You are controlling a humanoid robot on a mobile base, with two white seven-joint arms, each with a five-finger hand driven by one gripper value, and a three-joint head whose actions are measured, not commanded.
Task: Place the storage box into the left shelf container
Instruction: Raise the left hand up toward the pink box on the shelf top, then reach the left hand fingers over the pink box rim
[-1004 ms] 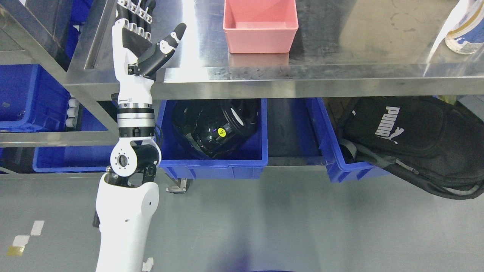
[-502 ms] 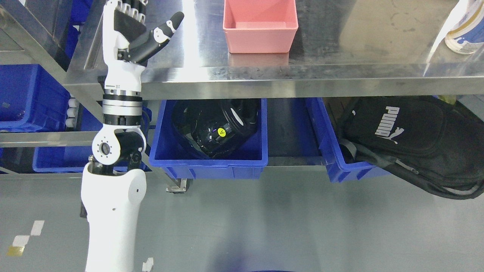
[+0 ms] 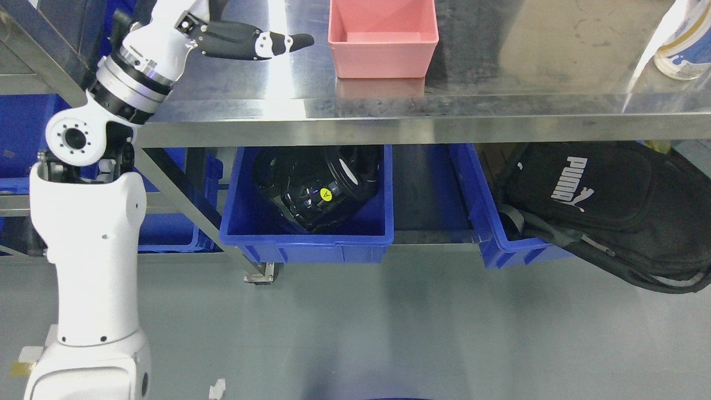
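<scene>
One arm is in view, the white left arm (image 3: pixel 89 250) rising along the left edge and bending in over the steel counter (image 3: pixel 500 72). Its left hand (image 3: pixel 222 33) sits at the top of the picture, cut partly by the frame, so only one black-and-white finger shows clearly. That finger (image 3: pixel 266 44) lies stretched out flat, pointing right, and holds nothing; how the other fingers stand I cannot tell.

The pink storage box (image 3: pixel 382 39) stands upright and open on the counter, to the right of that fingertip. A strip of bare steel separates them, so finger and box are near but apart, the tip about level with the box's left wall.

Under the counter a blue bin (image 3: pixel 305 239) holds a black rounded device (image 3: pixel 319 186) with a small yellow sticker. Further right a second blue bin (image 3: pixel 500 244) carries a black bag (image 3: pixel 611 205) that spills over its edge. More blue bins (image 3: pixel 22 139) sit on the shelf at far left. A white bottle (image 3: pixel 686 39) stands at the counter's right end.
</scene>
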